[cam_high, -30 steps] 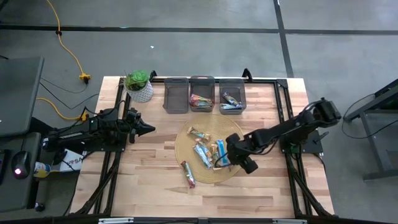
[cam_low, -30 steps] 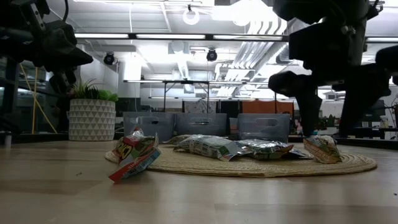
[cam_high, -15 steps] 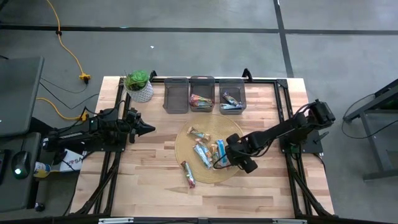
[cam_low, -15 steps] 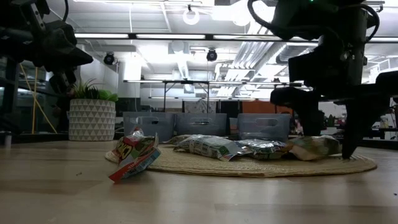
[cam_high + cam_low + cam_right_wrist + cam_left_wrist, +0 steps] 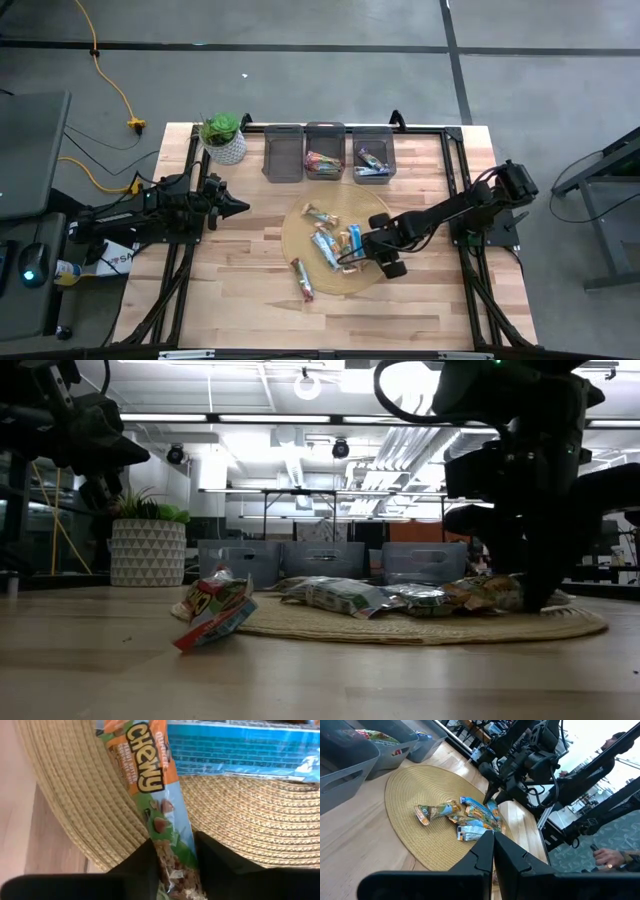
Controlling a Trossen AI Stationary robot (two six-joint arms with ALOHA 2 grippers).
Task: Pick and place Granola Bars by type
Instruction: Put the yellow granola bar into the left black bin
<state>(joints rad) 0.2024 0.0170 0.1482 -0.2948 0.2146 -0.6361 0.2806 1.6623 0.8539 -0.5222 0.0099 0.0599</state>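
Gripping an orange bar (image 5: 150,785) on the mat (image 5: 300,245), the right gripper (image 5: 368,252) is seen; the left gripper (image 5: 237,207) is held closed, near the plant (image 5: 222,137).

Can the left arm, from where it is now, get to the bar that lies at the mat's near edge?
Probably yes. The left gripper, shut, waits above bare table beside the mat. Nothing stands between it and the lone bar, and the right gripper works at the mat's other side.
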